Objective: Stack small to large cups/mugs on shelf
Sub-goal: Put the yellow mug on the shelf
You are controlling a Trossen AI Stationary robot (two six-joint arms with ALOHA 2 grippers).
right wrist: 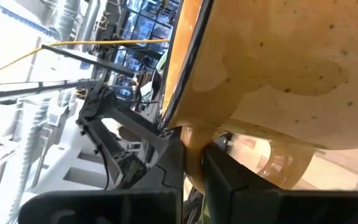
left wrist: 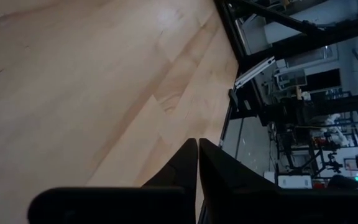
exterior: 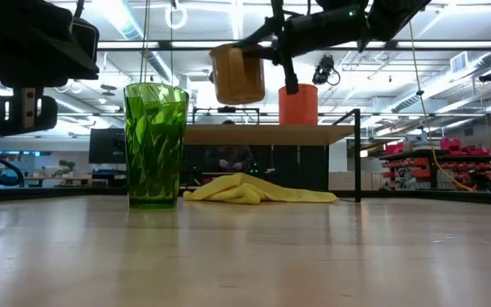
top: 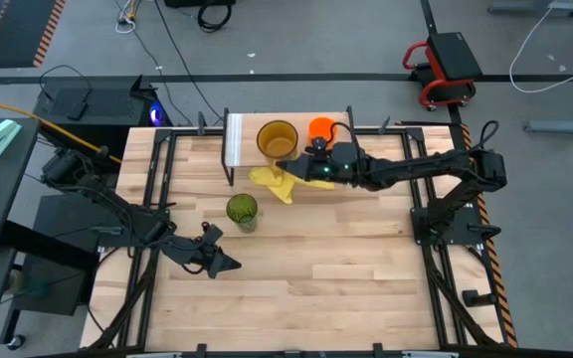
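Note:
The amber-yellow mug (top: 277,138) hangs in the air in my right gripper (top: 298,161), above the left half of the shelf (exterior: 271,134). The small orange mug (exterior: 297,104) stands upright on the shelf's board to the right of it. On the table near the shelf, the green tumbler (exterior: 155,145) stands upright. My left gripper (top: 227,265) hovers shut over the table, toward the near edge from the tumbler, touching nothing. My right gripper (right wrist: 194,149) pinches the amber mug's handle (right wrist: 190,134) between its two fingers, on the side of the mug that faces the arm. The mug (exterior: 237,75) is upright and lifted clear, its base above the shelf board.
A yellow cloth (exterior: 258,189) lies crumpled on the table in front of the shelf, between it and the tumbler. The shelf stands at the table's far edge. Bare wooden tabletop (top: 346,268) spreads over the near and right parts.

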